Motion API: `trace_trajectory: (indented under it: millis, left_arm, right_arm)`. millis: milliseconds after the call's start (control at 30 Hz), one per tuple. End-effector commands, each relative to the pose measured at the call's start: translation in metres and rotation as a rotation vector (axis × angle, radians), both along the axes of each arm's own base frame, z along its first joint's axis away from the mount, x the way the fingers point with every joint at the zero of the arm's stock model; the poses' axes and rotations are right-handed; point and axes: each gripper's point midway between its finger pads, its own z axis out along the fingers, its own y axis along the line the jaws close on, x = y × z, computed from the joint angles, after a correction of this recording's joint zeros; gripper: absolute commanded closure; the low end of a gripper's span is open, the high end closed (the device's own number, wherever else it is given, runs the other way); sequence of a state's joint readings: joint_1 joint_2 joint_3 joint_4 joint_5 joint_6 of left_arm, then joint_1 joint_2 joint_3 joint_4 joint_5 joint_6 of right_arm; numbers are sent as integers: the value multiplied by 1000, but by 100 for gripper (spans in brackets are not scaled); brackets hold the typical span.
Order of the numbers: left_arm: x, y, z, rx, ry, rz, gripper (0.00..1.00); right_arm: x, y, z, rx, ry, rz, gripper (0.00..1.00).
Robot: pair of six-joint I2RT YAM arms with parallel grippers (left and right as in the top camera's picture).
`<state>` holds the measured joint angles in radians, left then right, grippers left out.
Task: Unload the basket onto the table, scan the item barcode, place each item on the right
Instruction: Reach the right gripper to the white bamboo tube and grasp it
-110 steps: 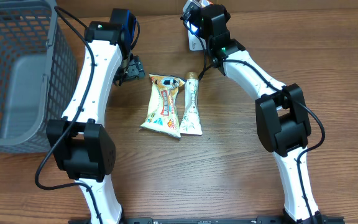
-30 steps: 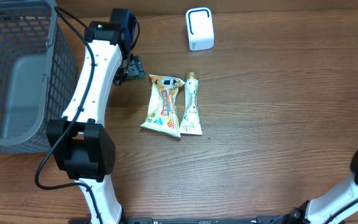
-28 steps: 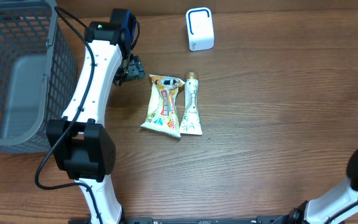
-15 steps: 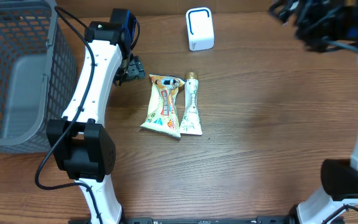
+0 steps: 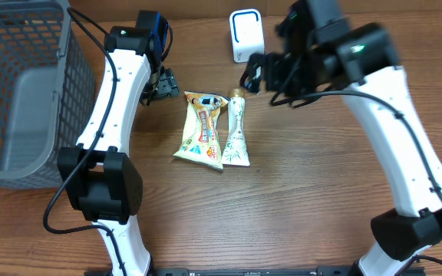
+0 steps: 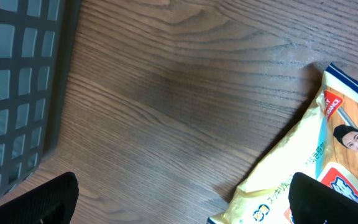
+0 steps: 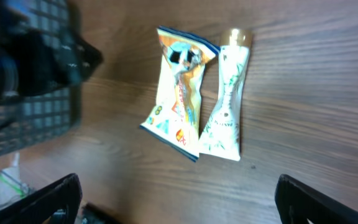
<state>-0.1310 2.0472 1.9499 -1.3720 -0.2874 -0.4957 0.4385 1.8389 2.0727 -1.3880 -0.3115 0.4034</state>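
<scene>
Two items, a yellow printed pouch (image 5: 202,129) and a pale gold-capped tube (image 5: 237,130), are lying flat and touching on the worktop (image 5: 321,192), while the left fingers (image 6: 36,202) and right fingers (image 7: 48,202) are standing wide apart, holding nothing.

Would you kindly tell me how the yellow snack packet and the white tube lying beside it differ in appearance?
The snack packet is yellow and orange with a printed face; the tube is white with green print. The snack packet is the wider of the two; the tube is slimmer, pinched at the middle and gold-capped. Both lie flat, side by side and lengthwise alike, on the wooden table, and neither is held.
</scene>
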Motion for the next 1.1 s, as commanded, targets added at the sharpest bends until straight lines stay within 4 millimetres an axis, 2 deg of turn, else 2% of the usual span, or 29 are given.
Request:
trace_trajectory:
  millis: [0, 167, 267, 300, 500, 633, 700, 800, 867, 900, 1067]
  left_arm:
    - [1, -3, -2, -1, 1, 6, 0]
    - [1, -3, -2, -1, 1, 5, 0]
    - [1, -3, -2, -1, 1, 6, 0]
    - [1, -3, -2, -1, 1, 6, 0]
    - [1, -3, -2, -1, 1, 6, 0]
    - [1, -3, -2, -1, 1, 6, 0]
    - [1, -3, -2, -1, 1, 6, 0]
    - [1, -3, -2, -1, 1, 5, 0]
    - [1, -3, -2, -1, 1, 6, 0]
    - [1, -3, -2, -1, 1, 6, 0]
    - [1, -3, -2, -1, 1, 6, 0]
  right_arm:
    - [-5, 4, -35, -38, 54, -69, 0]
    - [-8, 31, -95, 0, 81, -12, 1]
    - [-3, 38, -128, 21, 60, -24, 10]
    - [1, 41, -145, 44, 53, -52, 18]
    - [11, 40, -189, 67, 2, -133, 20]
    - [10, 38, -209, -13, -24, -96, 20]
    - [4, 27, -220, -100, 2, -92, 17]
    - [-1, 22, -216, -144, 19, -54, 12]
    - [-1, 22, -206, -164, 16, -16, 7]
    - [2, 27, -196, -153, -8, 26, 0]
    - [8, 56, -174, -7, -37, 87, 0]
